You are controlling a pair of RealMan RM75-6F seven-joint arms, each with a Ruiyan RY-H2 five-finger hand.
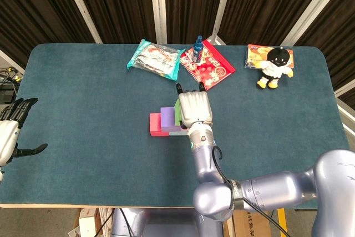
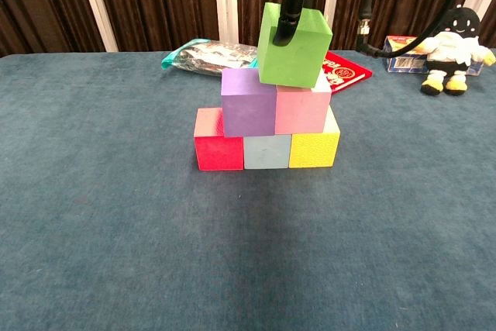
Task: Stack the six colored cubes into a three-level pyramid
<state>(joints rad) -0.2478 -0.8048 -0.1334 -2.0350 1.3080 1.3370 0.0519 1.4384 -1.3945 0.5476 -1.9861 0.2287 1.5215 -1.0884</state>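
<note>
Five cubes sit stacked at frame centre; the right hand (image 1: 193, 107) pinches the green cube (image 2: 293, 45), seemingly tilted, so releasing could topple it.

no legible text, packet and booklet print too small

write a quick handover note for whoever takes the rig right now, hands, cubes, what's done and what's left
Right hand holds the green cube from above, tilted, at or just over the purple cube and pink cube; contact cannot be told.
Left hand is open, holding nothing, at the table's left edge.
Done: bottom row of red cube, light blue cube and yellow cube; purple and pink sit on it.
Left: level the green cube, seat it centred over the purple-pink seam, release, and probably lift the hand straight up.
</note>
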